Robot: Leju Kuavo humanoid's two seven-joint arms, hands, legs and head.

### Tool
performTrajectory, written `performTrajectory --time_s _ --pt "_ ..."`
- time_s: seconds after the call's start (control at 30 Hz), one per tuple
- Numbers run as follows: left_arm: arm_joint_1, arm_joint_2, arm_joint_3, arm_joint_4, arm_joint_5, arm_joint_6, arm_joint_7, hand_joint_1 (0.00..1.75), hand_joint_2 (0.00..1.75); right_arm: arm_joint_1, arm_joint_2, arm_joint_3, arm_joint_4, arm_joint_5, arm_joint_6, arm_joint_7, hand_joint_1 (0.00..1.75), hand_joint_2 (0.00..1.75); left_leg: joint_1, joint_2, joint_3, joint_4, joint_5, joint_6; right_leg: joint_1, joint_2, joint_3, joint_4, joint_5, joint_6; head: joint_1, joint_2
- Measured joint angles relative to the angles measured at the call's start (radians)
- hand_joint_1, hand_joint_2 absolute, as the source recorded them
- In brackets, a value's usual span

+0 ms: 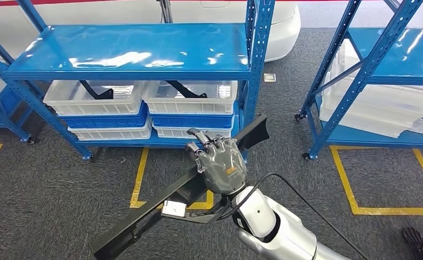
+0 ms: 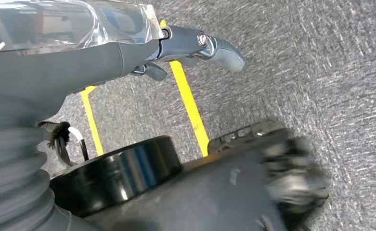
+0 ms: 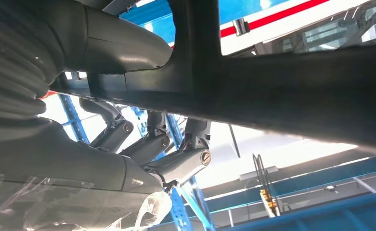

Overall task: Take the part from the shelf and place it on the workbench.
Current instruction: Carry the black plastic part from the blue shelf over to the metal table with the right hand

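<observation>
My right hand (image 1: 220, 162) grips a long black part (image 1: 138, 219) near its middle, out in front of the blue shelf (image 1: 133, 70). The part runs aslant from low on the left up to an end by the shelf post (image 1: 255, 130). In the right wrist view the part (image 3: 291, 82) crosses as a dark bar, with the thumb (image 3: 123, 48) on one side and the fingers (image 3: 176, 163) on the other. My left hand (image 2: 195, 45) hangs over the grey carpet, fingers stretched out and holding nothing.
Two clear bins (image 1: 95, 98) (image 1: 190, 97) holding black parts sit on stacked blue and clear bins on the lower shelf. A second blue shelf (image 1: 382, 59) stands to the right. Yellow lines (image 1: 350, 189) mark the carpet. A white rounded body (image 1: 282, 27) lies behind.
</observation>
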Motion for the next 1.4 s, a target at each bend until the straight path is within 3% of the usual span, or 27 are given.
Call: performTrajectory --time_s 0.07,0.1,0.2,0.27,0.33,0.37,0.4,0.43,0.47,0.53,0.6,0.63,0.67,0.73,0.77,0.83,0.9,0.93,0.97,1.03,1.07,1.1,1.17,1.2,1.27,1.33,1.4 --pt "-0.002 0.0 0.0 0.0 0.0 -0.001 0.0 0.0 1.75 0.0 0.0 0.0 0.0 0.008 0.0 0.005 1.75 1.75 -0.003 0.005 0.077 -0.131 0.014 0.007 0.004 -0.002 -0.009 0.005 0.006 0.009 0.0 0.0" --pt "-0.003 0.0 0.0 0.0 -0.001 -0.002 0.0 0.0 1.75 -0.001 0.0 0.0 0.0 0.011 0.0 0.007 1.75 1.75 -0.006 0.006 0.089 -0.159 0.01 0.013 0.005 -0.005 -0.013 0.008 0.009 0.014 0.0 0.0" --pt "0.0 0.0 0.0 0.0 -0.004 -0.004 0.0 0.0 1.75 0.001 -0.001 0.0 0.0 0.018 0.0 0.01 1.75 1.75 -0.007 -0.002 0.079 -0.168 0.017 0.036 0.004 -0.01 -0.027 0.021 0.007 0.03 0.001 0.0" --pt "0.002 0.0 0.0 0.0 -0.007 -0.005 0.0 0.0 1.75 0.002 -0.003 0.0 0.0 0.02 0.001 0.012 1.75 1.75 -0.005 -0.008 0.072 -0.17 0.027 0.052 0.001 -0.008 -0.061 0.098 -0.047 0.038 0.001 0.0" --pt "0.005 0.0 0.0 0.0 -0.011 -0.008 0.0 0.0 1.75 0.007 -0.005 0.0 0.0 0.024 0.004 0.015 1.75 1.75 -0.007 -0.015 0.063 -0.17 0.035 0.061 0.0 -0.005 -0.121 0.245 -0.123 0.044 0.001 0.0" --pt "0.007 0.0 0.0 0.0 -0.013 -0.009 0.001 0.0 1.75 0.012 -0.007 0.0 0.0 0.027 0.006 0.017 1.75 1.75 -0.008 -0.019 0.059 -0.17 0.038 0.063 -0.001 -0.004 -0.143 0.304 -0.145 0.045 0.001 0.0" --pt "0.009 0.0 0.0 0.0 -0.014 -0.01 0.001 0.0 1.75 0.016 -0.009 0.0 0.0 0.03 0.008 0.019 1.75 1.75 -0.008 -0.025 0.057 -0.169 0.04 0.063 -0.001 -0.004 -0.148 0.328 -0.147 0.046 0.001 0.0" --pt "0.012 0.0 0.0 0.0 -0.014 -0.011 0.001 0.0 1.75 0.02 -0.011 0.0 0.0 0.033 0.009 0.02 1.75 1.75 -0.008 -0.032 0.055 -0.169 0.043 0.061 -0.001 -0.002 -0.133 0.31 -0.131 0.045 0.001 0.0" --pt "0.013 0.0 0.0 0.0 -0.015 -0.012 0.002 0.0 1.75 0.022 -0.012 0.0 0.0 0.035 0.01 0.021 1.75 1.75 -0.008 -0.04 0.054 -0.168 0.045 0.059 -0.002 0.004 -0.1 0.254 -0.101 0.042 0.001 0.0" --pt "0.012 0.0 0.0 0.0 -0.016 -0.013 0.002 0.0 1.75 0.021 -0.013 0.0 0.0 0.038 0.011 0.023 1.75 1.75 -0.011 -0.056 0.05 -0.165 0.048 0.054 -0.005 0.042 -0.02 0.108 -0.046 0.037 0.001 0.0" --pt "0.01 0.0 0.0 0.0 -0.018 -0.013 0.002 0.0 1.75 0.021 -0.014 0.0 -0.001 0.04 0.014 0.024 1.75 1.75 -0.013 -0.071 0.038 -0.159 0.052 0.045 -0.008 0.072 0.015 0.033 -0.031 0.032 0.001 0.0" --pt "0.01 0.0 -0.001 0.0 -0.019 -0.013 0.002 0.0 1.75 0.022 -0.014 -0.001 -0.001 0.04 0.016 0.024 1.75 1.75 -0.013 -0.079 0.031 -0.158 0.056 0.038 -0.008 0.072 0.015 0.027 -0.033 0.031 0.0 0.0" --pt "0.011 0.0 -0.001 0.0 -0.021 -0.013 0.002 0.0 1.75 0.022 -0.014 -0.001 -0.001 0.04 0.017 0.025 1.75 1.75 -0.01 -0.087 0.025 -0.157 0.059 0.033 -0.008 0.062 0.011 0.027 -0.031 0.027 0.0 0.0" --pt "0.015 0.0 -0.003 0.0 -0.026 -0.014 0.003 0.0 1.75 0.021 -0.014 -0.001 -0.002 0.04 0.018 0.025 1.75 1.75 -0.009 -0.072 0.006 -0.127 0.039 0.022 -0.009 0.04 0.008 0.025 -0.026 0.016 0.0 0.0" --pt "0.015 0.0 -0.005 0.0 -0.03 -0.015 0.004 0.0 1.75 0.021 -0.013 -0.002 -0.002 0.04 0.018 0.025 1.75 1.75 -0.009 -0.055 -0.015 -0.081 0.012 0.017 -0.01 0.028 0.007 0.023 -0.023 0.011 -0.001 0.0" --pt "0.012 0.0 -0.008 0.0 -0.037 -0.017 0.004 0.0 1.75 0.022 -0.013 -0.003 -0.002 0.041 0.018 0.025 1.75 1.75 -0.008 -0.025 -0.078 0.062 -0.06 0.008 -0.007 0.003 0.004 0.023 -0.021 0.005 -0.002 0.0" --pt "0.009 0.0 -0.012 0.0 -0.043 -0.02 0.006 0.0 1.75 0.027 -0.014 -0.003 -0.002 0.043 0.018 0.024 1.75 1.75 -0.007 -0.019 -0.117 0.158 -0.09 0.006 -0.004 -0.023 0.001 0.024 -0.02 0.003 -0.002 0.0" --pt "0.008 0.0 -0.014 0.0 -0.046 -0.021 0.008 0.0 1.75 0.029 -0.014 -0.003 -0.002 0.043 0.018 0.023 1.75 1.75 -0.008 -0.017 -0.106 0.148 -0.078 0.008 -0.003 -0.035 0.0 0.024 -0.02 0.003 -0.002 0.0" --pt "0.008 0.0 -0.015 0.0 -0.049 -0.022 0.011 0.0 1.75 0.03 -0.014 -0.003 -0.002 0.043 0.018 0.023 1.75 1.75 -0.009 -0.011 -0.076 0.098 -0.051 0.012 -0.001 -0.046 0.001 0.024 -0.02 0.003 -0.002 0.0" --pt "0.008 0.001 -0.018 0.0 -0.052 -0.022 0.017 0.0 1.75 0.03 -0.013 -0.003 -0.004 0.042 0.021 0.02 1.75 1.75 -0.018 0.029 0.008 -0.056 0.009 0.026 0.004 -0.065 0.001 0.024 -0.02 0.004 -0.002 0.0" --pt "0.005 0.002 -0.02 0.0 -0.053 -0.023 0.019 0.0 1.75 0.03 -0.013 -0.004 -0.005 0.039 0.024 0.019 1.75 1.75 -0.025 0.048 0.035 -0.112 0.026 0.034 0.007 -0.074 0.0 0.025 -0.02 0.006 -0.002 0.0" --pt "0.002 0.003 -0.021 0.0 -0.055 -0.023 0.02 0.0 1.75 0.03 -0.013 -0.004 -0.005 0.034 0.026 0.019 1.75 1.75 -0.03 0.061 0.048 -0.144 0.033 0.041 0.009 -0.084 -0.001 0.026 -0.02 0.008 -0.002 0.0" --pt "-0.001 0.005 -0.023 0.0 -0.058 -0.025 0.023 0.0 1.75 0.031 -0.012 -0.005 -0.005 0.019 0.028 0.018 1.75 1.75 -0.034 0.046 0.045 -0.156 0.036 0.052 0.012 -0.105 -0.002 0.026 -0.019 0.014 -0.002 0.0" --pt "0.0 0.006 -0.023 0.0 -0.059 -0.025 0.024 0.0 1.75 0.032 -0.012 -0.006 -0.005 0.012 0.027 0.018 1.75 1.75 -0.031 0.036 0.044 -0.159 0.041 0.057 0.01 -0.102 -0.003 0.03 -0.023 0.019 -0.002 0.0" --pt "0.0 0.007 -0.024 0.0 -0.06 -0.026 0.026 0.0 1.75 0.033 -0.012 -0.007 -0.005 0.0 0.026 0.017 1.75 1.75 -0.024 0.017 0.042 -0.165 0.051 0.068 0.007 -0.063 -0.023 0.08 -0.062 0.029 -0.002 0.0" --pt "-0.003 0.007 -0.024 0.0 -0.063 -0.03 0.027 0.0 1.75 0.036 -0.014 -0.008 -0.005 -0.016 0.03 0.015 1.75 1.75 -0.021 -0.003 0.037 -0.165 0.057 0.075 0.003 -0.016 -0.079 0.211 -0.135 0.036 -0.002 0.0" --pt "-0.003 0.007 -0.024 0.0 -0.066 -0.035 0.031 0.0 1.75 0.041 -0.017 -0.008 -0.003 -0.036 0.042 0.011 1.75 1.75 -0.021 -0.027 0.031 -0.165 0.061 0.077 0.002 -0.003 -0.129 0.327 -0.176 0.039 -0.002 0.0"
